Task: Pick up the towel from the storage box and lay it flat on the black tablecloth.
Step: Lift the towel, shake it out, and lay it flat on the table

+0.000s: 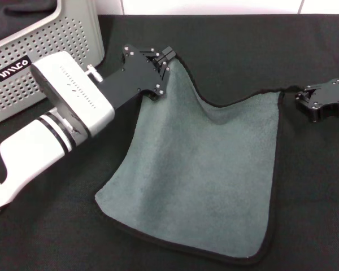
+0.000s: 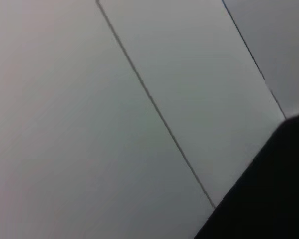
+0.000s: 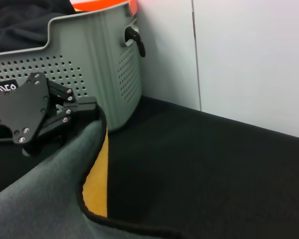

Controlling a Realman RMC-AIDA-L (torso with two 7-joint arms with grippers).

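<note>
Towel (image 1: 203, 180): square fuzzy cloth, grey-green face up, thin black hem, lying mostly spread on the wide matte black felt tablecloth (image 1: 243, 51), out of the light-grey perforated storage box (image 1: 56, 45) at far left. Left gripper (image 1: 161, 70), just right of the box, clamped on the towel's lifted far-left corner; yellow underside shows there. Right gripper (image 1: 305, 100), at the towel's far-right corner: clamped on it. Risk: an uneven release lets the raised edge fold under, leaving a crease.

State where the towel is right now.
In the head view the towel lies grey-green side up on the black tablecloth, right of the storage box.
</note>
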